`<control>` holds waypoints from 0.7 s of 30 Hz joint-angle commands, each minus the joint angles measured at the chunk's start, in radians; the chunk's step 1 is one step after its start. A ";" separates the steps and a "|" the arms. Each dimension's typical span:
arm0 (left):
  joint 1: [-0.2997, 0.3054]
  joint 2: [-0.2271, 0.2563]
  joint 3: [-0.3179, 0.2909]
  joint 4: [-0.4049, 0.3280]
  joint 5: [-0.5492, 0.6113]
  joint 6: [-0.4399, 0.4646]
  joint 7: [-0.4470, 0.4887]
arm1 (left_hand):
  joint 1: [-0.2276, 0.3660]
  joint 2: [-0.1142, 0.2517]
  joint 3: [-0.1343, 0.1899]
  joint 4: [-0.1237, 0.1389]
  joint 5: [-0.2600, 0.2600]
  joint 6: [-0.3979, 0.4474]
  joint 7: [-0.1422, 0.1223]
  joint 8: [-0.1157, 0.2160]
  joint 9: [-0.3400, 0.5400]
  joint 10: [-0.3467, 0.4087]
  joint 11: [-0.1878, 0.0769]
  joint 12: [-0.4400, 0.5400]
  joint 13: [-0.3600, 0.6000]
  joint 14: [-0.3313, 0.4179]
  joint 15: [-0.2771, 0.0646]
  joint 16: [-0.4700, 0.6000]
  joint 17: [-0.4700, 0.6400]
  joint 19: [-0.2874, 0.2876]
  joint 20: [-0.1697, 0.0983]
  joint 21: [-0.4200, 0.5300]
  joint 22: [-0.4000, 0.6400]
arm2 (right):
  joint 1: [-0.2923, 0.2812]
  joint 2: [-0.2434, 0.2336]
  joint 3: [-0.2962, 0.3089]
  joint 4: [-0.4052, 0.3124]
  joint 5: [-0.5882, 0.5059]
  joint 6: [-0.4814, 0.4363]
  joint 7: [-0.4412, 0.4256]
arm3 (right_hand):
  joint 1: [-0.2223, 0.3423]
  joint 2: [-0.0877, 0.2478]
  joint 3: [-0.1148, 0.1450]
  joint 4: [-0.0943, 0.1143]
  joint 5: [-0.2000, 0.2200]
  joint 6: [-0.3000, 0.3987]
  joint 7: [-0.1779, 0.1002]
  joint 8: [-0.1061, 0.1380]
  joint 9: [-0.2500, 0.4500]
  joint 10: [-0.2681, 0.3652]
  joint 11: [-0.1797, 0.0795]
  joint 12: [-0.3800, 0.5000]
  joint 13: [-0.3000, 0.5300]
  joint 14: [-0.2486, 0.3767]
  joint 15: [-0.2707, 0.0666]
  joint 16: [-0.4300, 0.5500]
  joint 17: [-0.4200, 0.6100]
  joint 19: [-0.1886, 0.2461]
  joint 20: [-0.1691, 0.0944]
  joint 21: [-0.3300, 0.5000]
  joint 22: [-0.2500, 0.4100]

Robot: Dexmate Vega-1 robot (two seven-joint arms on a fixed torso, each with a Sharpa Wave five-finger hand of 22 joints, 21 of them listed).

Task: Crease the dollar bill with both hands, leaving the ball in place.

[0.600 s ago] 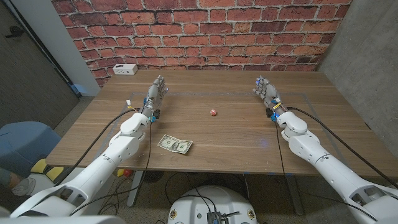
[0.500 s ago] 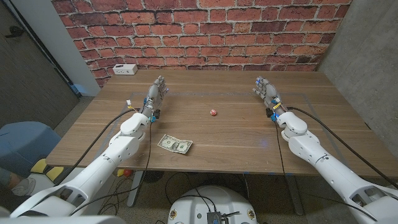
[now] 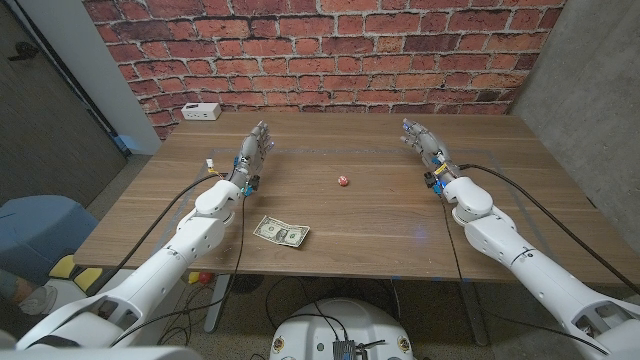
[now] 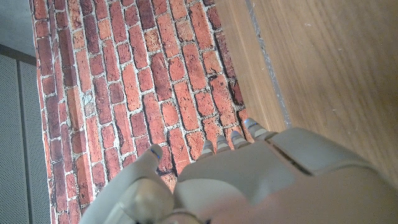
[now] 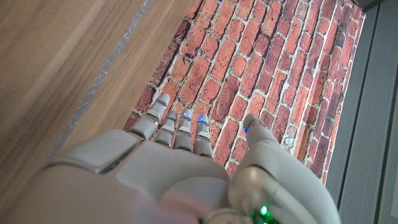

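Both hands are spread and hold nothing: left hand [image 3: 257,141] upper left, right hand [image 3: 421,140] upper right. Bill [image 3: 281,232] lies untouched at lower centre, ball [image 3: 343,181] apart, so creasing seems not begun.

A white box [image 3: 201,111] sits at the far edge of a wooden table [image 3: 380,215], beyond the left hand, against a red brick wall [image 3: 330,50].

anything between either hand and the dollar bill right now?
Only the small red ball. The dollar bill lies flat near the table's front edge, with bare wood between it and the left hand. The small red ball sits mid-table, about on the straight path from the right hand to the bill.
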 commanded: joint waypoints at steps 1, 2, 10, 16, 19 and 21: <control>-0.012 -0.006 0.010 0.009 0.005 0.007 -0.010 | 0.002 0.082 0.000 -0.002 0.010 -0.149 0.001 0.005 0.002 -0.175 0.005 0.009 0.002 -0.192 -0.018 0.006 0.003 -0.034 0.005 0.000 0.004 | -0.016 -0.073 -0.029 -0.114 -0.181 -0.002 -0.050 | 0.017 0.000 0.007 -0.010 -0.002 0.018 0.000 0.006 0.004 0.013 0.004 0.008 0.005 0.016 0.002 0.007 0.004 0.013 0.000 0.009 0.004; -0.013 -0.006 0.011 0.009 0.006 0.007 -0.009 | 0.002 0.082 0.000 -0.002 0.010 -0.148 0.001 0.005 0.002 -0.173 0.010 0.009 0.002 -0.191 -0.017 0.006 0.003 -0.034 0.005 0.000 0.004 | -0.017 -0.078 -0.030 -0.123 -0.195 -0.003 -0.053 | 0.019 0.001 0.008 -0.011 -0.002 0.020 -0.001 0.006 0.004 0.015 0.002 0.008 0.005 0.017 0.002 0.007 0.004 0.015 0.000 0.009 0.004; -0.016 -0.005 0.015 0.006 0.007 0.013 -0.014 | 0.003 0.080 -0.002 -0.003 0.010 -0.134 -0.002 0.008 0.002 -0.162 0.018 0.012 0.003 -0.178 -0.004 0.009 0.003 -0.024 0.013 0.000 0.004 | -0.023 -0.121 -0.043 -0.203 -0.288 -0.030 -0.054 | 0.029 0.001 0.016 -0.022 -0.006 0.035 0.000 0.007 0.005 0.027 0.005 0.009 0.005 0.028 0.005 0.007 0.004 0.022 0.001 0.010 0.004; -0.015 -0.003 0.016 0.000 0.006 0.017 -0.016 | 0.004 0.079 -0.004 -0.004 0.011 -0.127 0.001 0.009 0.003 -0.157 0.020 0.013 0.003 -0.173 -0.003 0.009 0.003 -0.019 0.014 0.000 0.004 | -0.017 -0.152 -0.058 -0.264 -0.370 -0.057 -0.045 | 0.034 0.000 0.020 -0.028 -0.008 0.045 -0.002 0.007 0.005 0.030 -0.001 0.007 0.006 0.031 0.002 0.005 0.005 0.024 0.001 0.009 0.004; -0.014 -0.002 0.017 -0.002 0.006 0.019 -0.018 | 0.004 0.079 -0.004 -0.004 0.011 -0.127 0.001 0.008 0.003 -0.158 0.017 0.012 0.003 -0.172 -0.001 0.008 0.003 -0.017 0.014 -0.001 0.004 | -0.016 -0.165 -0.063 -0.294 -0.414 -0.077 -0.047 | 0.036 -0.001 0.021 -0.030 -0.009 0.048 -0.003 0.007 0.005 0.031 0.000 0.007 0.006 0.032 0.001 0.005 0.005 0.025 0.001 0.009 0.004; -0.013 -0.001 0.017 -0.004 0.006 0.020 -0.018 | 0.004 0.079 -0.005 -0.004 0.012 -0.125 0.002 0.007 0.003 -0.154 0.024 0.013 0.003 -0.171 0.000 0.008 0.003 -0.014 0.016 -0.002 0.004 | -0.017 -0.168 -0.064 -0.302 -0.423 -0.082 -0.045 | 0.037 -0.001 0.022 -0.032 -0.011 0.054 -0.006 0.008 0.005 0.037 -0.001 0.008 0.006 0.034 0.000 0.004 0.005 0.026 0.001 0.009 0.004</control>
